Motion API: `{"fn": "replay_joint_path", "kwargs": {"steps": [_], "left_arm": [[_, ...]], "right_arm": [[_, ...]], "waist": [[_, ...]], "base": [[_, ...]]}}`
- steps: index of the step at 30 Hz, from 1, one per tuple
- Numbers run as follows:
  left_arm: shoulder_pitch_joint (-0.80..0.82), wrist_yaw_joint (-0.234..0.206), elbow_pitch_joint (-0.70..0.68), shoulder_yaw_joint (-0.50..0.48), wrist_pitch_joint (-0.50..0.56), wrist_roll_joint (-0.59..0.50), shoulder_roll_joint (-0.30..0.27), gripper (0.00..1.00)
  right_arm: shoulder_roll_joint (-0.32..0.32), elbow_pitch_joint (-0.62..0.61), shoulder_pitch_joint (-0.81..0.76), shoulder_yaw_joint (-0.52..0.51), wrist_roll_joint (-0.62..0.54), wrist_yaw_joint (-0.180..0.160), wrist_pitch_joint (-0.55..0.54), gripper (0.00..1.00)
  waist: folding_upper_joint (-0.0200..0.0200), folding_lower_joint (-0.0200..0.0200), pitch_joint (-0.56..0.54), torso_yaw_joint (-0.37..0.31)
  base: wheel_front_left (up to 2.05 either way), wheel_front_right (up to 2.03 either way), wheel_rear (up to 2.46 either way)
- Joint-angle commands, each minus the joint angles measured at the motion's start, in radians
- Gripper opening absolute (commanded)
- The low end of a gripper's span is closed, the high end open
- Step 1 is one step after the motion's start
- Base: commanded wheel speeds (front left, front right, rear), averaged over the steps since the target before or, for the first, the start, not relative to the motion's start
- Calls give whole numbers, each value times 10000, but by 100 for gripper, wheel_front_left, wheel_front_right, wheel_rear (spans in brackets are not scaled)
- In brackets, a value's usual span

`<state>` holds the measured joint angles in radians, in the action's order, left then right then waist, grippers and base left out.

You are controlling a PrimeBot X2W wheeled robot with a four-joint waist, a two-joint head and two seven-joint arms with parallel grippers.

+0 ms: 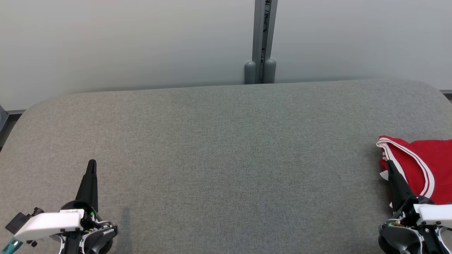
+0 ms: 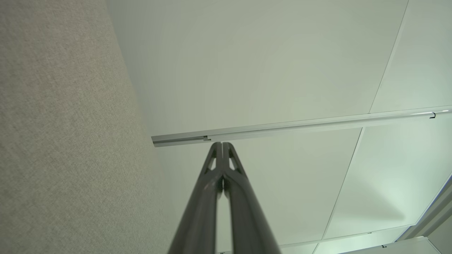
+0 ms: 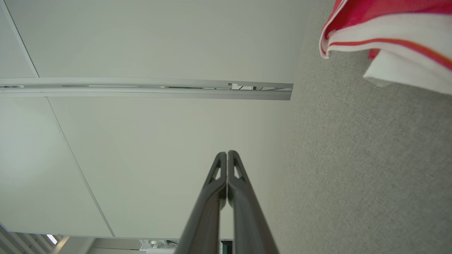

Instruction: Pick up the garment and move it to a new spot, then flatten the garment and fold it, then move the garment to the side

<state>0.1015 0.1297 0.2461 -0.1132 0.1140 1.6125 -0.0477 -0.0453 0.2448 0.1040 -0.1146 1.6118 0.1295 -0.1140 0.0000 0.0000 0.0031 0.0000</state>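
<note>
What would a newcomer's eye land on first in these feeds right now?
The red garment with white striped trim, bunched at the right edge of the grey fabric-covered table. Next come the two dark claws near the robot, both shut and holding nothing: the left claw over the table's left part, the right claw just beside the garment's edge.
</note>
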Motion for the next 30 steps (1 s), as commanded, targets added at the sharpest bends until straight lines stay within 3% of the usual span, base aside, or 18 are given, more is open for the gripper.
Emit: {"fn": "replay_joint_path", "kwargs": {"steps": [1, 30], "left_arm": [[143, 48, -32, -37, 31, 14, -50, 0], [143, 48, -34, -37, 31, 14, -50, 0]], "right_arm": [[-91, -35, 76, -12, 24, 22, -37, 0], [-91, -36, 76, -11, 25, 22, -36, 0]], "waist": [[0, 0, 0, 0], [0, 0, 0, 0]], "base": [[0, 0, 0], [0, 0, 0]]}}
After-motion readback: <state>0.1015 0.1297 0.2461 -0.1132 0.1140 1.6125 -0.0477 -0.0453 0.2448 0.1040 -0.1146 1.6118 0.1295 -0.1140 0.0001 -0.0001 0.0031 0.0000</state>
